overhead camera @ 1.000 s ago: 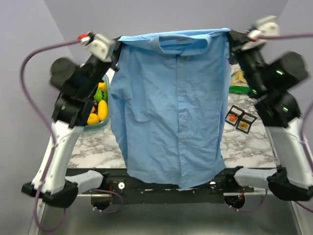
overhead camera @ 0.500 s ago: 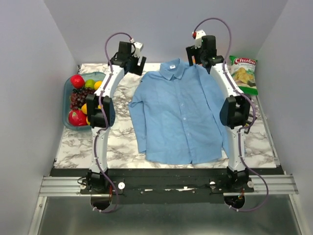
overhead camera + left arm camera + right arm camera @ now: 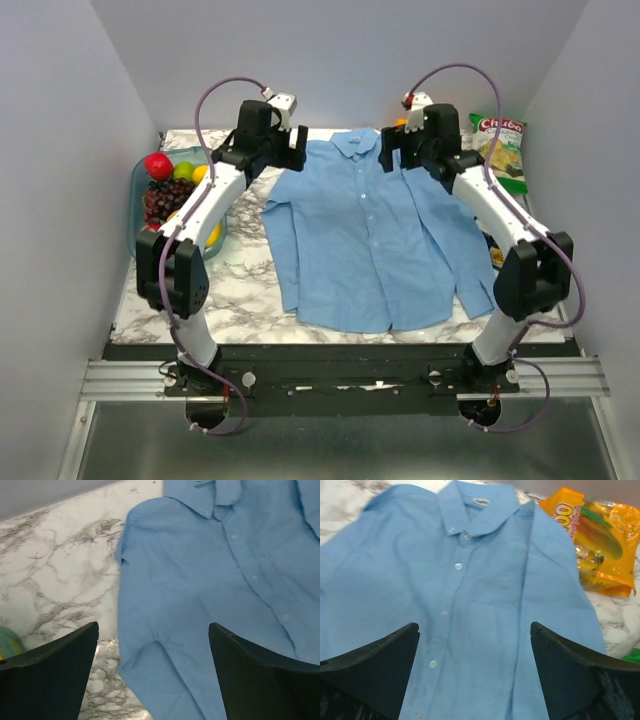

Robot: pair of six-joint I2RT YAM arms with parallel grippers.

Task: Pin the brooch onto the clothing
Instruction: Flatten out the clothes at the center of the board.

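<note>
The clothing, a light blue collared shirt (image 3: 370, 240), lies flat on the marble table with its buttoned front up and its collar at the far side. My left gripper (image 3: 288, 152) hovers open over the shirt's left shoulder. In the left wrist view, the shirt (image 3: 210, 580) fills the space between the spread fingers of the left gripper (image 3: 153, 630). My right gripper (image 3: 393, 150) hovers open over the right shoulder. The right wrist view shows the button row and collar of the shirt (image 3: 470, 580) beneath the right gripper (image 3: 475, 627). Neither gripper holds anything. The brooch is out of view.
A glass bowl of fruit (image 3: 140, 215) stands at the left edge of the table. A green chips bag (image 3: 497, 145) lies at the back right. An orange snack bag (image 3: 600, 540) lies just beyond the shirt's right shoulder. The right arm's elbow (image 3: 525, 275) rises beside the shirt's right sleeve.
A second ago both grippers held the shirt up by its shoulders. It now lies flat on the table. Both grippers have let go, opened wide and drawn back a little above it.
</note>
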